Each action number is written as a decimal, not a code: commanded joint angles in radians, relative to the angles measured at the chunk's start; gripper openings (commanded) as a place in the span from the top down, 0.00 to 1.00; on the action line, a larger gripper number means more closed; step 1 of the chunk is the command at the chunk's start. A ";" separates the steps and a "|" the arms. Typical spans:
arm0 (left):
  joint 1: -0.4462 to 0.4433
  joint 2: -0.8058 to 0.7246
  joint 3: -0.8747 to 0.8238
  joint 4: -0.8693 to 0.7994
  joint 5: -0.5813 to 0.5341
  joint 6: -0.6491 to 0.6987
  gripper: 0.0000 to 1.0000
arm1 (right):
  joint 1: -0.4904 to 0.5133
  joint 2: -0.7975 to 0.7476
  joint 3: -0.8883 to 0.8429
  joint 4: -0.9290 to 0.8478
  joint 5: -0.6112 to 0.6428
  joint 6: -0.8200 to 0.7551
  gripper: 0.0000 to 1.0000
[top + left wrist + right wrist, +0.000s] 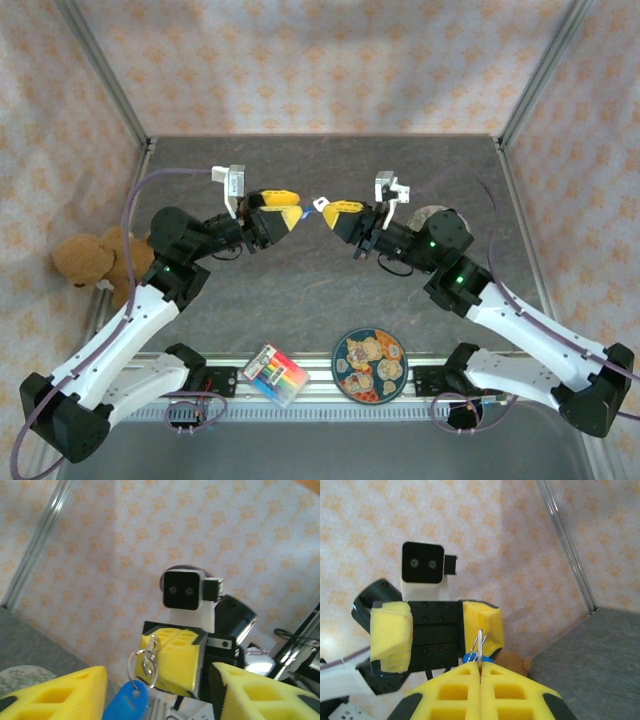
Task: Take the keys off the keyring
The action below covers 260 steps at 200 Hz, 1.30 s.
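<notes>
Both grippers hang nose to nose above the middle of the grey table. My right gripper [335, 215] [480, 664] is shut on the silvery key [480, 642], which sticks out edge-on from the seam of its yellow fingers. The thin wire loop [145, 666] hangs from that key, with the keyring's blue tag [125, 702] [320, 203] dangling below it. My left gripper [293, 217] [157, 680] faces them with its yellow fingers [55, 695] spread apart. It is open and holds nothing, and the tag hangs just inside its left finger.
A brown teddy bear [90, 258] sits at the left wall. A round patterned plate [369, 365] and a colourful striped box [276, 373] lie at the near edge between the arm bases. Metal frame posts [105, 75] stand at the back corners.
</notes>
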 commanded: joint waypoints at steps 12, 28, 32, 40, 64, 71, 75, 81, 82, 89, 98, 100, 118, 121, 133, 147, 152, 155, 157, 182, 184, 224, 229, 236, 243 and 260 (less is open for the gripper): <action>0.002 0.000 0.077 -0.157 0.029 0.109 0.42 | -0.013 -0.033 0.063 -0.127 -0.038 -0.106 1.00; 0.001 0.019 0.094 -0.155 0.063 0.101 0.42 | -0.021 -0.031 0.080 -0.156 -0.052 -0.119 1.00; 0.001 0.025 0.097 -0.151 0.073 0.096 0.42 | -0.025 -0.030 0.083 -0.158 -0.060 -0.119 1.00; 0.002 0.037 0.104 -0.139 0.096 0.086 0.43 | -0.032 -0.027 0.090 -0.162 -0.073 -0.116 1.00; 0.002 0.061 0.111 -0.116 0.131 0.062 0.46 | -0.053 -0.021 0.103 -0.166 -0.109 -0.103 1.00; 0.002 0.065 0.111 -0.105 0.138 0.054 0.46 | -0.054 -0.019 0.106 -0.167 -0.121 -0.101 1.00; 0.002 0.068 0.112 -0.101 0.140 0.050 0.47 | -0.055 -0.018 0.108 -0.167 -0.125 -0.099 1.00; 0.002 0.071 0.113 -0.099 0.144 0.049 0.47 | -0.055 -0.016 0.109 -0.167 -0.130 -0.098 1.00; 0.002 0.071 0.113 -0.098 0.144 0.048 0.47 | -0.055 -0.016 0.109 -0.167 -0.130 -0.097 1.00; 0.002 0.075 0.117 -0.097 0.148 0.045 0.47 | -0.055 -0.014 0.110 -0.161 -0.138 -0.097 1.00; 0.003 0.080 0.122 -0.097 0.151 0.043 0.47 | -0.055 -0.013 0.111 -0.158 -0.144 -0.094 1.00; 0.002 0.080 0.123 -0.098 0.151 0.043 0.47 | -0.055 -0.013 0.112 -0.158 -0.144 -0.093 1.00; 0.002 0.088 0.126 -0.086 0.157 0.035 0.46 | -0.056 -0.012 0.111 -0.150 -0.155 -0.090 1.00; 0.000 0.091 0.127 -0.083 0.158 0.032 0.47 | -0.055 -0.011 0.112 -0.149 -0.157 -0.089 1.00; 0.001 0.097 0.130 -0.062 0.168 0.016 0.50 | -0.055 -0.008 0.115 -0.149 -0.159 -0.086 1.00; 0.000 0.105 0.130 -0.035 0.179 -0.004 0.55 | -0.055 -0.007 0.113 -0.146 -0.160 -0.084 1.00; 0.001 0.108 0.130 -0.030 0.182 -0.008 0.58 | -0.055 -0.007 0.113 -0.145 -0.162 -0.082 1.00; 0.001 0.108 0.129 -0.028 0.183 -0.010 0.59 | -0.055 -0.007 0.113 -0.144 -0.160 -0.082 1.00; 0.000 0.108 0.130 -0.026 0.183 -0.011 0.60 | -0.055 -0.007 0.113 -0.144 -0.159 -0.082 1.00; 0.000 0.107 0.126 -0.020 0.188 -0.015 0.72 | -0.055 -0.006 0.118 -0.143 -0.158 -0.079 1.00; 0.000 0.107 0.124 -0.018 0.188 -0.016 0.73 | -0.055 -0.005 0.118 -0.142 -0.159 -0.080 1.00; 0.000 0.094 0.116 -0.014 0.185 -0.015 0.92 | -0.055 0.001 0.118 -0.138 -0.151 -0.078 1.00; 0.001 0.093 0.115 -0.013 0.184 -0.015 0.93 | -0.055 0.002 0.118 -0.137 -0.150 -0.077 1.00; 0.001 0.090 0.114 -0.014 0.181 -0.015 0.95 | -0.055 0.001 0.117 -0.136 -0.147 -0.078 1.00; 0.001 0.089 0.112 -0.012 0.177 -0.015 0.98 | -0.055 0.000 0.116 -0.133 -0.141 -0.078 1.00; 0.001 0.082 0.104 0.007 0.156 -0.023 1.00 | -0.055 -0.007 0.109 -0.124 -0.118 -0.079 1.00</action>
